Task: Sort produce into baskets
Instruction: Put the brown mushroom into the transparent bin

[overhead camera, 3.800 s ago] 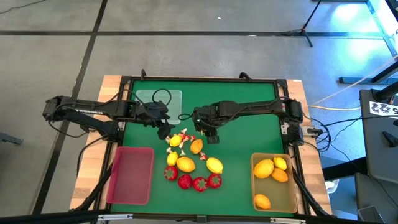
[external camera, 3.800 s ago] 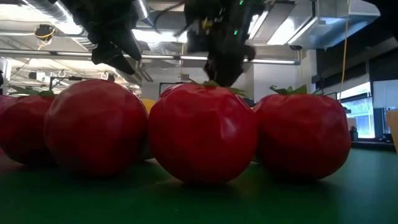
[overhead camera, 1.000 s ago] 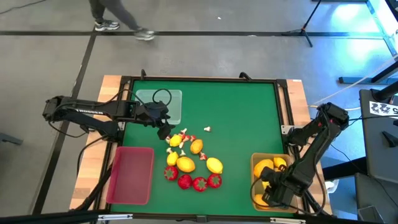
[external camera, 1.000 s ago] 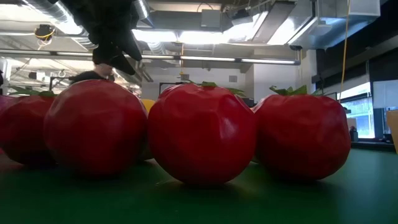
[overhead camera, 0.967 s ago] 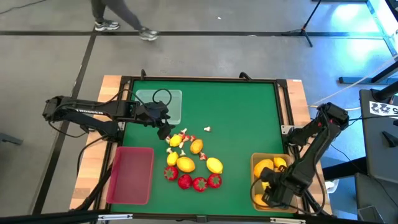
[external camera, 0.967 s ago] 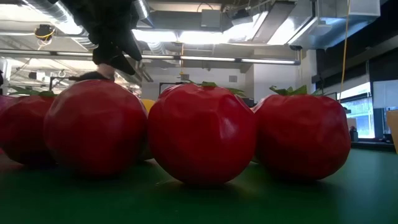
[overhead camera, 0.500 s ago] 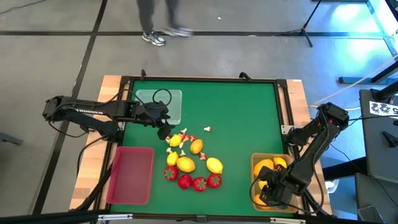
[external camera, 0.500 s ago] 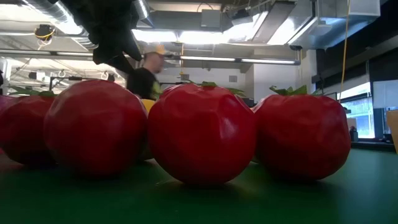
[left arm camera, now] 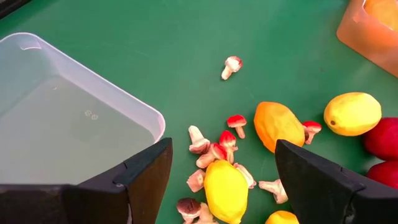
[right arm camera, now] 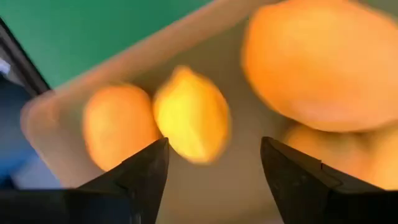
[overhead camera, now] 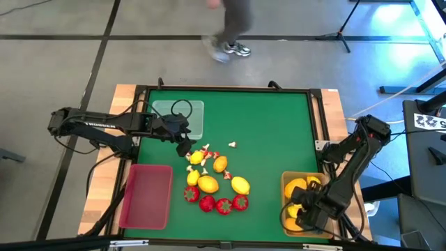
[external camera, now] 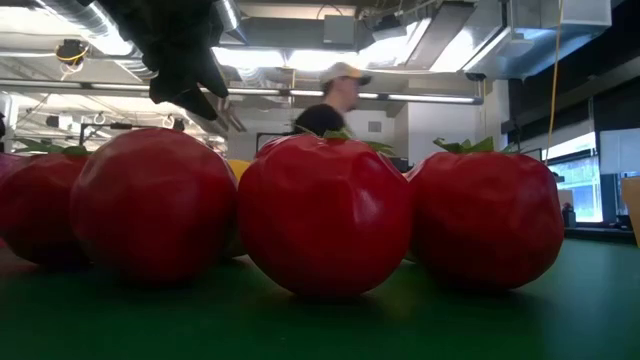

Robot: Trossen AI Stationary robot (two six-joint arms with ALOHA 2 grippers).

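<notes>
the right gripper [overhead camera: 301, 215] hangs inside the tan basket [overhead camera: 327, 224] at the near right corner of the green table [overhead camera: 272, 132], its fingers [right arm camera: 297, 186] spread with nothing between them; a yellow lemon [right arm camera: 191, 115] lies in the gap just beyond the tips, apart from both, with orange fruits [right arm camera: 115, 124] beside it on the basket floor. the left gripper [overhead camera: 182, 148] hovers at the left of the table, between the clear basket [overhead camera: 195, 111] and the loose pile of produce, fingers [left arm camera: 140, 177] spread wide and empty. under it lie small red-and-white mushroom pieces [left arm camera: 214, 152], a lemon [left arm camera: 225, 190] and an orange fruit [left arm camera: 278, 124]; one mushroom piece [left arm camera: 231, 65] lies apart, farther out. nearer than these, more lemons [overhead camera: 240, 185] and a row of red tomatoes [overhead camera: 223, 205] sit on the mat, the tomatoes filling the low view [external camera: 325, 215]. the clear basket holds nothing that can be made out. the red basket [overhead camera: 146, 195] lies at the near left, also with no produce seen in it. beyond the far edge of the table a person [overhead camera: 233, 28] is on the floor, seen in the low view in a cap [external camera: 340, 72].
</notes>
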